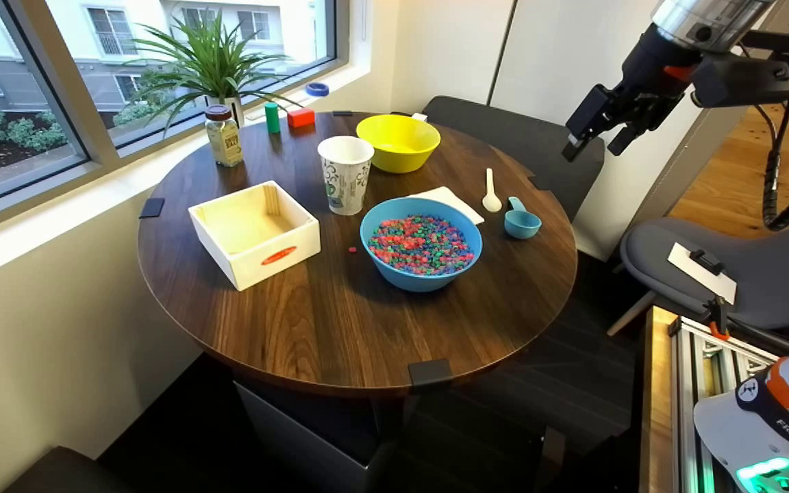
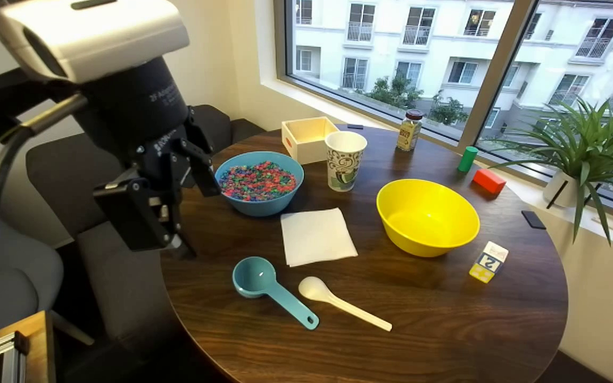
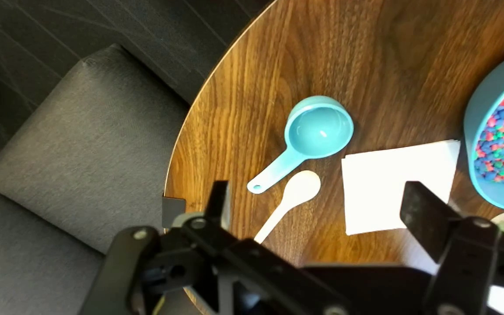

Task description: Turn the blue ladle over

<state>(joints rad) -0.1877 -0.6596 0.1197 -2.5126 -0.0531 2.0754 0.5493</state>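
Note:
The blue ladle (image 1: 522,224) lies on the round wooden table with its cup facing up, near the table's edge. In an exterior view its round cup and slim handle (image 2: 291,304) show fully. In the wrist view the ladle (image 3: 320,131) lies ahead of the fingertips, its handle pointing toward the left finger. My gripper (image 3: 316,192) is open, with nothing between its fingers. It hangs well above the table and is apart from the ladle. It also shows in both exterior views (image 1: 592,147) (image 2: 203,223).
A white spoon (image 2: 345,303) lies close beside the ladle. Napkins (image 2: 318,236) and a blue bowl of colourful pieces (image 2: 258,207) are near. A yellow bowl (image 2: 428,218), a paper cup (image 2: 344,162), a wooden box (image 1: 257,236), a jar (image 1: 224,140) and several blocks stand farther off.

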